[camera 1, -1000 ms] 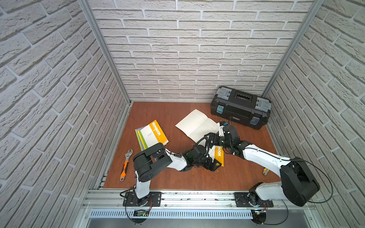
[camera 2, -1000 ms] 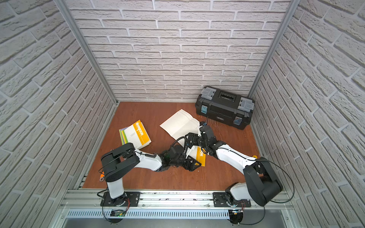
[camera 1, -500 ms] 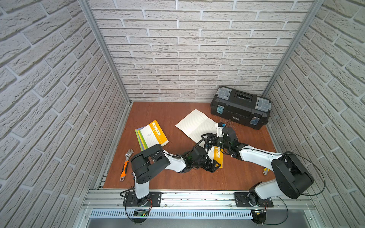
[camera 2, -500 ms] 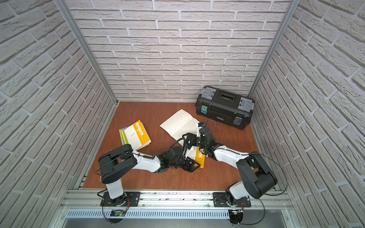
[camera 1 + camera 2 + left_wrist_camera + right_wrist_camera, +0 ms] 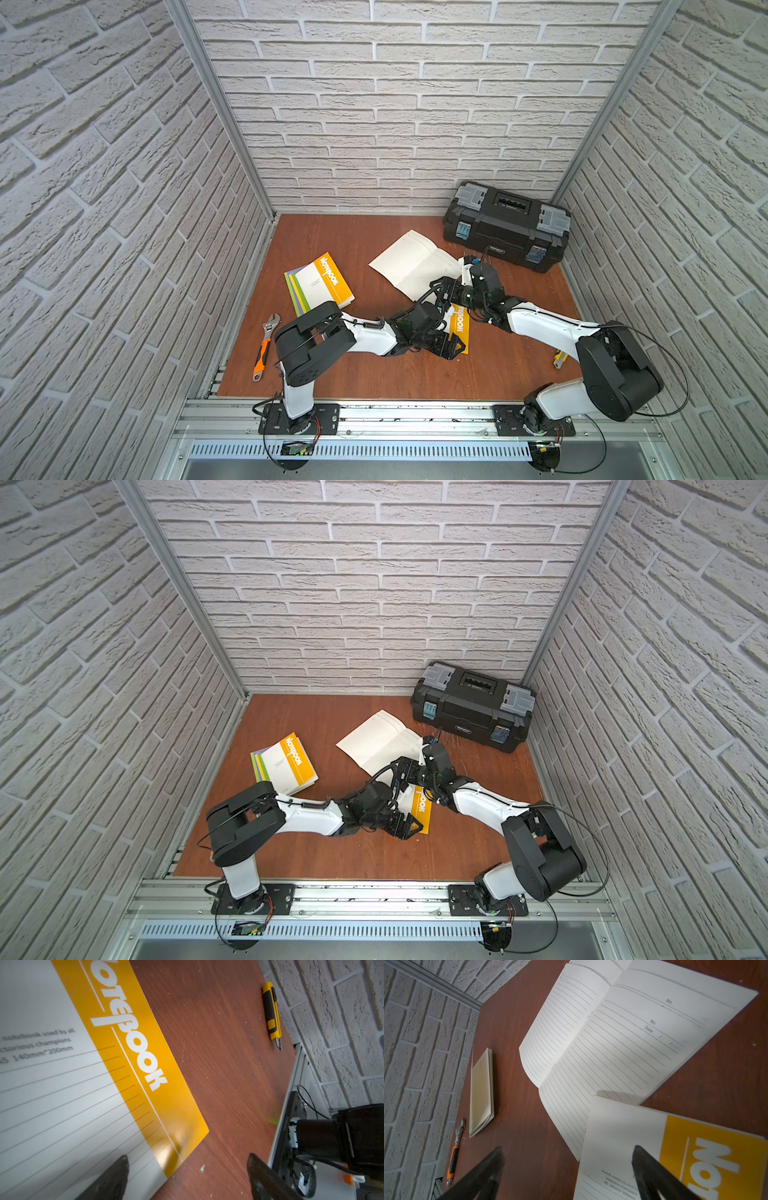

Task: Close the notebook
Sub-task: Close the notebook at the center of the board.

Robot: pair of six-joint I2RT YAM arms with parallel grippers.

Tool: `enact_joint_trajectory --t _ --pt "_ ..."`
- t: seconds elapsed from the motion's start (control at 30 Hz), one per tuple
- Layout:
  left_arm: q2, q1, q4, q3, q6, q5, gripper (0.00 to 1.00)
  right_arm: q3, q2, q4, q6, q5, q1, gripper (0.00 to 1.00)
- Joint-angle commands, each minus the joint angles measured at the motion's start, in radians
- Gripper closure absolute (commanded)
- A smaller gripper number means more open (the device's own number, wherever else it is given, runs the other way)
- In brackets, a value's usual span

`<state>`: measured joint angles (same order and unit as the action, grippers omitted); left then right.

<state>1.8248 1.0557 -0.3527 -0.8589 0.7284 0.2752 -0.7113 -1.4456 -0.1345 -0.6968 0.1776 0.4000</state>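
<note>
Leftmost, an adjustable wrench with an orange handle lies near the bench's left edge; just right of it and farther back is a small stack of closed notebooks, the top one yellow-banded, its near edge partly hidden by the left arm.

Next, the left arm reaches low across the bench towards the middle; the left end effector hangs over the near corner of a shut yellow-banded notebook, jaws spread wide and gripping nothing. In the left wrist view one finger is over the cover's white part and the other is over bare wood; I cannot tell whether either finger touches.

Behind that, at mid-bench, the open notebook lies flat with its lined pages up in both top views. The shut notebook overlaps the open one's near corner, so that corner is covered.

The right end effector is over the far end of the shut notebook, also parted and empty; one finger is above the cover and its partner is above bare bench.

Farther right, a black toolbox with grey latches sits in the back right corner, just beside the open pages; a yellow utility knife lies along the right wall, partly hidden by the right arm in a top view.
</note>
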Motion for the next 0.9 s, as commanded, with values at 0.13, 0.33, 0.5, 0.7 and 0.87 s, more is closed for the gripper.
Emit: enact_joint_trajectory --t 0.13,0.33,0.5,0.7,0.87 --pt "0.036 -0.03 0.04 0.004 -0.022 -0.066 0.12 -0.065 -0.009 0.172 0.092 -0.084 -0.044 0.05" --pt "0.035 -0.035 0.044 0.011 -0.023 -0.062 0.12 -0.194 -0.075 0.234 0.125 0.001 -0.125 0.05" --pt "0.035 -0.043 0.003 0.031 -0.015 -0.058 0.12 -0.154 -0.072 0.144 0.066 0.148 -0.138 0.05" --pt "0.05 -0.054 -0.083 0.05 0.007 -0.022 0.11 0.144 -0.053 -0.336 -0.207 0.262 -0.202 0.05" --pt "0.05 -0.056 -0.076 0.051 0.002 -0.016 0.11 0.273 -0.221 -0.791 -0.401 0.353 -0.237 0.05"
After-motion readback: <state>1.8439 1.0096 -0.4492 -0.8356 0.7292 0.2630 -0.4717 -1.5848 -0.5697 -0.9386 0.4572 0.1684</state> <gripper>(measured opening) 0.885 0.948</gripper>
